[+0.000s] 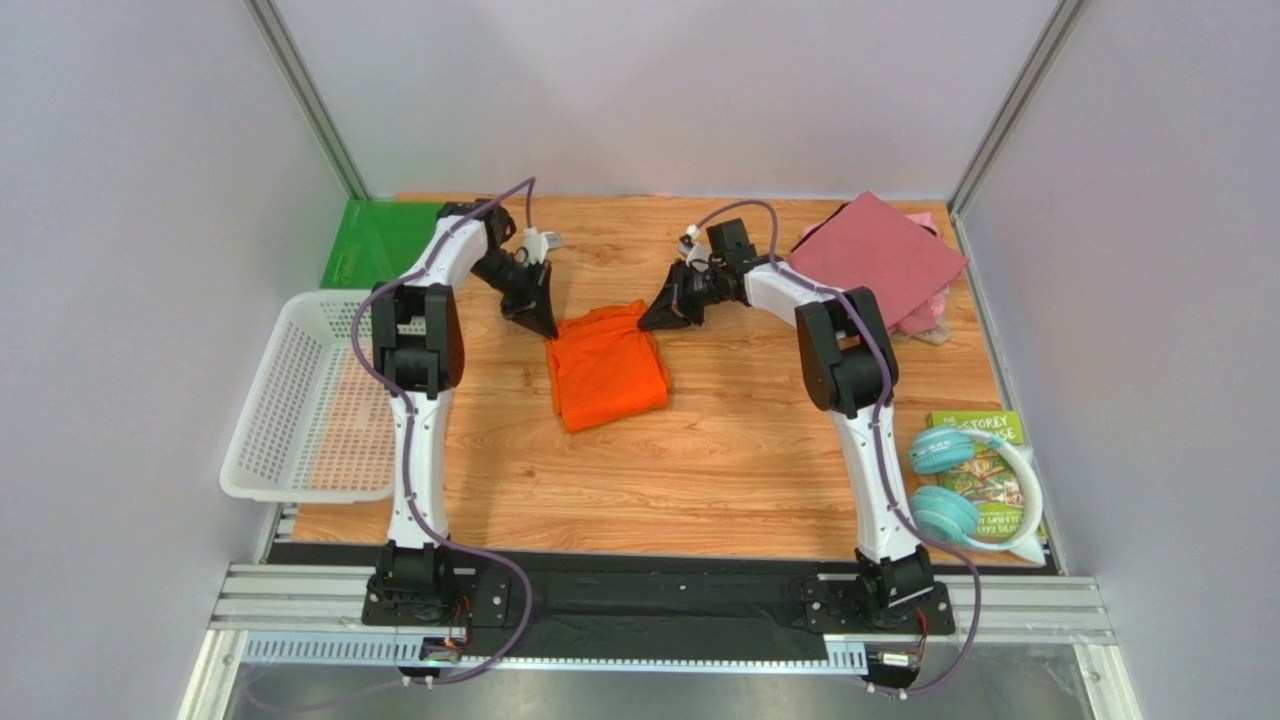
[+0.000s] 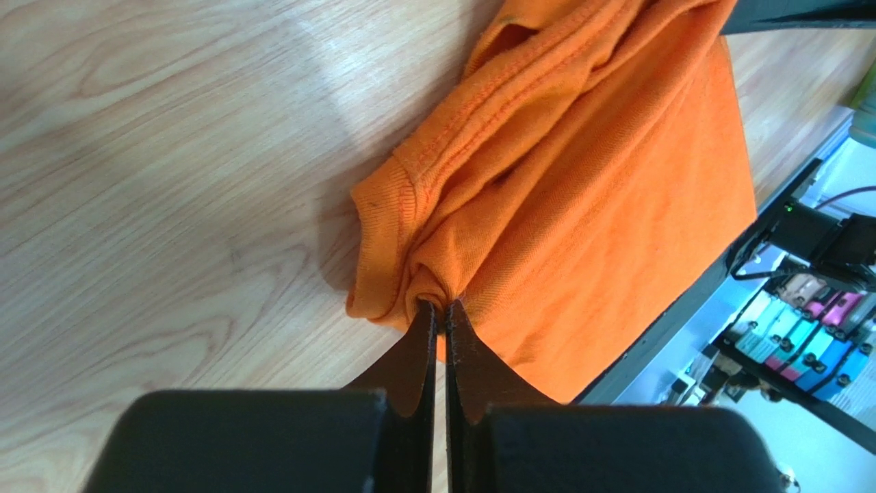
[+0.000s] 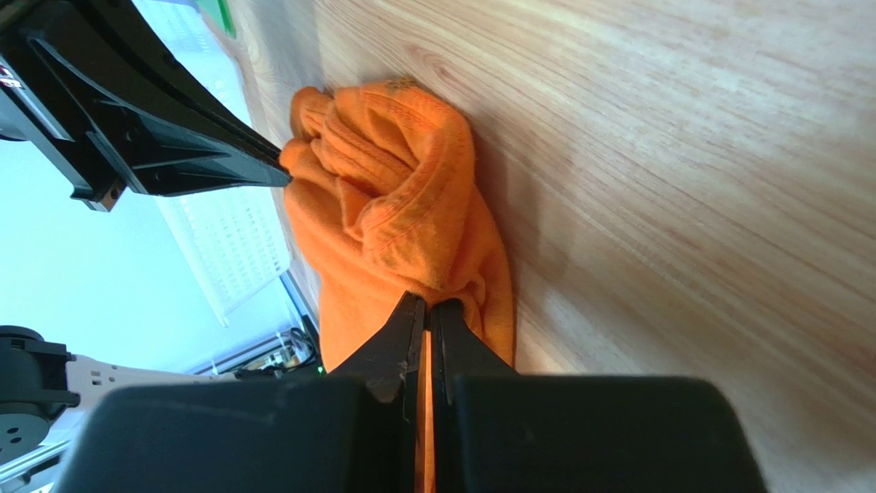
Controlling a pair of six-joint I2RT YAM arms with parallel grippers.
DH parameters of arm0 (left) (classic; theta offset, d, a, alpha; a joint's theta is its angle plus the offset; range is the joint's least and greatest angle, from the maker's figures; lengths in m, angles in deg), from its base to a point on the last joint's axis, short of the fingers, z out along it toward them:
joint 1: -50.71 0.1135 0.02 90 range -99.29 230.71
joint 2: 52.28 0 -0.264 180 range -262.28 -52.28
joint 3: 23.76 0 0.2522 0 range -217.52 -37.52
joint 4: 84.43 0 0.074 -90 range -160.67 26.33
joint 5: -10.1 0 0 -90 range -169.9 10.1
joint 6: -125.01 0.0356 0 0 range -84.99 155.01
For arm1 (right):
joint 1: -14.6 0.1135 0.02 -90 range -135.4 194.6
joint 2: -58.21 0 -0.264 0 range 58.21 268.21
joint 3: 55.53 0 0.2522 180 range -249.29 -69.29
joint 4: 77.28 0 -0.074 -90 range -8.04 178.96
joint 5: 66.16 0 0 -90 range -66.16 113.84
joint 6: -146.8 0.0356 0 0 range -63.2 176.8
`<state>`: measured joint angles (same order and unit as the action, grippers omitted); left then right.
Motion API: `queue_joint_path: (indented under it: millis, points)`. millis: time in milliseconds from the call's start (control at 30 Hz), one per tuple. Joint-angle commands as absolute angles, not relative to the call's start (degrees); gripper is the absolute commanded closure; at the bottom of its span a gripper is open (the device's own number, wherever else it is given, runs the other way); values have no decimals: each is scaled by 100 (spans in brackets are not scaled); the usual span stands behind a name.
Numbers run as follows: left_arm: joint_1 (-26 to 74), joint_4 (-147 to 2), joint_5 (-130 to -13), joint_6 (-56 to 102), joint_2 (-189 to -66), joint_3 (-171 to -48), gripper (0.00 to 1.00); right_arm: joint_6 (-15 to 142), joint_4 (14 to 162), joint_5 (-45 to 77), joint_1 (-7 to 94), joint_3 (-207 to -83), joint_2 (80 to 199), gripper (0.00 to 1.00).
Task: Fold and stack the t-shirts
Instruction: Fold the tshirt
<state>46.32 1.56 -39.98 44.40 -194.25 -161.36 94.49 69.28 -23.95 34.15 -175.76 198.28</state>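
A bright orange t-shirt (image 1: 604, 365) lies folded in the middle of the wooden table, its far edge lifted and bunched. My left gripper (image 1: 537, 321) is shut on the shirt's far left corner; the left wrist view shows the orange t-shirt (image 2: 576, 175) pinched at my gripper (image 2: 442, 306). My right gripper (image 1: 655, 317) is shut on the far right corner, where the orange cloth (image 3: 391, 205) gathers at my gripper (image 3: 428, 303). A folded maroon-red t-shirt (image 1: 879, 255) lies at the back right on top of a pale pink one (image 1: 924, 312).
A white mesh basket (image 1: 308, 398) overhangs the table's left edge. A flat green sheet (image 1: 379, 245) lies at the back left corner. Teal headphones (image 1: 962, 488) rest on a green book (image 1: 995, 458) at the right edge. The left arm's fingers (image 3: 154, 134) show in the right wrist view.
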Motion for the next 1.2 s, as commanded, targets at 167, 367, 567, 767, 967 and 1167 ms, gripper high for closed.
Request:
queue_joint_path:
  millis: [167,367,567,767,967,1167]
  points:
    - [4675,149,-4343,4380,-19185,-16163,91,8959,6330,-2345,3376,-17906,19726,59]
    - [4675,281,-4272,4406,-18360,-16224,58,8502,5654,-1826,3253,-18178,19163,46]
    - [4684,167,-4624,4407,-17271,-16102,46,8246,5178,-1299,3156,-18460,18637,51]
    - [4684,44,-4343,4415,-16558,-15488,43,8896,6047,-2421,3392,-18196,18565,55]
    - [4693,70,-4079,4442,-16372,-15196,42,9537,6610,-3512,3850,-18618,19522,54]
    - [4702,158,-4000,4503,-16328,-15178,42,9872,7024,-3856,3947,-18803,20278,54]
